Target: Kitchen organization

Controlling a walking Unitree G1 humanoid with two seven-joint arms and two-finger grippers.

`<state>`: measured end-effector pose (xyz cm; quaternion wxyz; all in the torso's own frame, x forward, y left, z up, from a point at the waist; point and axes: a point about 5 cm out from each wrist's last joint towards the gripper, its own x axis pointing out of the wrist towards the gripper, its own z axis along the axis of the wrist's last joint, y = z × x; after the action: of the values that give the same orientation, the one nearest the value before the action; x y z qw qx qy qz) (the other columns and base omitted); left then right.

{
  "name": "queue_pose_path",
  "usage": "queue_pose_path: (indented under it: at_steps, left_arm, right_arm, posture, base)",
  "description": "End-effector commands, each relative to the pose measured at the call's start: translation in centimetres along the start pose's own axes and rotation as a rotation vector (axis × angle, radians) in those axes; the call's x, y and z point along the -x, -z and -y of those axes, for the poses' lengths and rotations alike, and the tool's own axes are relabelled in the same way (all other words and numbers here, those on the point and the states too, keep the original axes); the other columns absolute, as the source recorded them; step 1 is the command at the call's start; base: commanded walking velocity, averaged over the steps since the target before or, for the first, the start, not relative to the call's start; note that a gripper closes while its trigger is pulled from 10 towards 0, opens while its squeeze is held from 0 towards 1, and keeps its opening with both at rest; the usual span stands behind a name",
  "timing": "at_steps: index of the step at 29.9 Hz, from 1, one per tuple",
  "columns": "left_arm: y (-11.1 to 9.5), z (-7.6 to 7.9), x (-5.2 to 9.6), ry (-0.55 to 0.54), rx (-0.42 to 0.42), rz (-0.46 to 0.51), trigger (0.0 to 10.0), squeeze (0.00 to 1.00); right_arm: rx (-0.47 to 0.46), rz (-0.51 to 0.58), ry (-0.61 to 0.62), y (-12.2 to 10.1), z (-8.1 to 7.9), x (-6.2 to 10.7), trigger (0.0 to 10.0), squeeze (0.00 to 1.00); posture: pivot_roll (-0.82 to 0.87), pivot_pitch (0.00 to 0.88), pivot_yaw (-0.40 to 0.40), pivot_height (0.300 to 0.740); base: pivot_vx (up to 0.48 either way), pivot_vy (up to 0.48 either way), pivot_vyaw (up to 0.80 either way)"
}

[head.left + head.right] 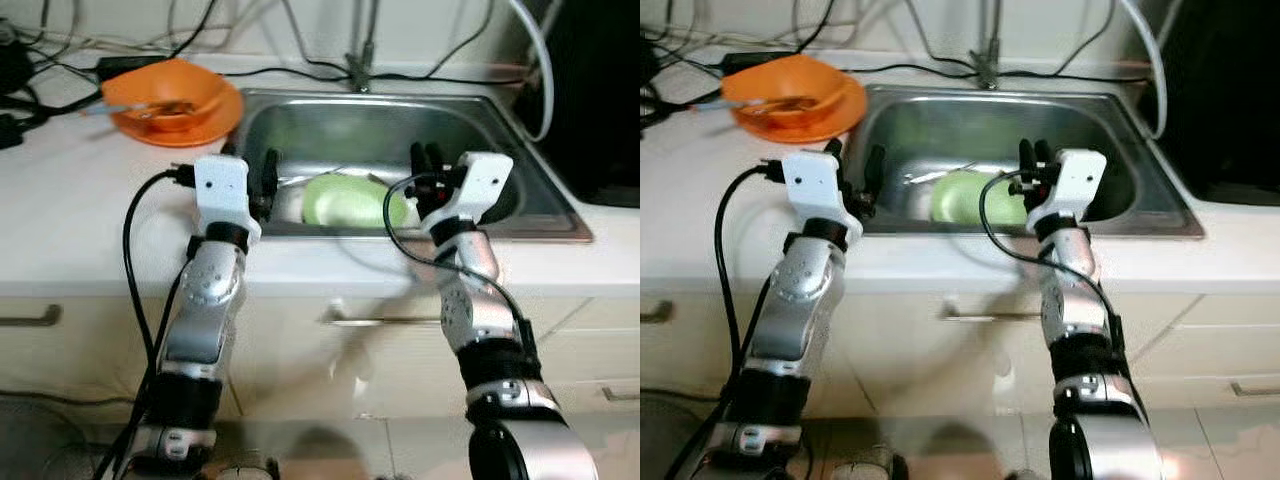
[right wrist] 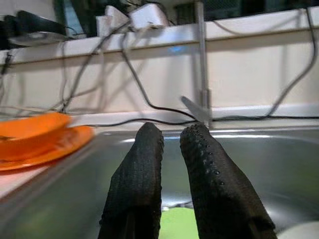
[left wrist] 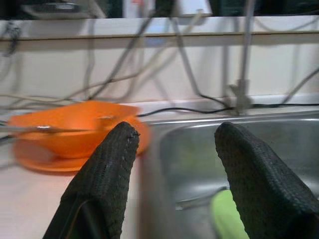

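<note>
A: What are the risks, working outward from the robot?

B: The left gripper [image 1: 256, 178] is hovering at the front left rim of the sink [image 1: 520, 205], fingers spread apart and holding nothing. The right gripper [image 1: 428, 166] is hanging over the front rim further right, fingers nearly together and also empty. In my judgement, a descent from here is risking a strike on the steel rim, because both wrists are sitting close above it. The black cable [image 1: 135, 270] looping off the left arm is also trailing near the counter edge and could snag.

A: And the thing to be handled?

B: The green plate [image 1: 350, 201] is lying flat in the basin, between the two grippers and just beyond them. It is looking smooth and shallow, with a pale dish [image 1: 288, 203] showing beside it, so it is likely to slide when pinched. Farther back, an orange bowl [image 1: 165, 97] is sitting on an orange plate [image 1: 225, 120] on the counter [image 1: 60, 210].
</note>
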<state>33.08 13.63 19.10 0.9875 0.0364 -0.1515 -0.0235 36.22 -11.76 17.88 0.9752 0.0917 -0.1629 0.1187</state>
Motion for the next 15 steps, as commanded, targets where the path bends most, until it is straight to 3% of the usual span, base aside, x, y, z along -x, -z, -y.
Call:
queue_pose_path:
  at_steps: [1, 10, 15]
  left_arm:
    - [-0.03, 0.9, -0.04, 0.016, 0.01, -0.002, 10.0, 0.0]
    - [-0.15, 0.79, -0.06, 0.007, 0.003, 0.0, 10.0, 0.0]
    - [-0.07, 1.16, 0.0, 0.025, -0.005, 0.001, 10.0, 0.0]
  right_arm:
    - [0.003, -0.009, 0.028, -0.11, 0.9, 0.1, 10.0, 0.0]
    - [0.002, -0.014, 0.028, -0.11, 0.92, 0.03, 10.0, 0.0]
    - [0.0, -0.019, 0.035, -0.07, 1.09, 0.06, 10.0, 0.0]
  posture:
    - [-0.01, 0.049, -0.025, 0.74]
    - [-0.01, 0.058, -0.028, 0.74]
    - [-0.01, 0.063, -0.025, 0.74]
  base:
    - [0.0, 0.48, 0.0]
    - [0.0, 0.456, 0.0]
    - [0.0, 0.0, 0.0]
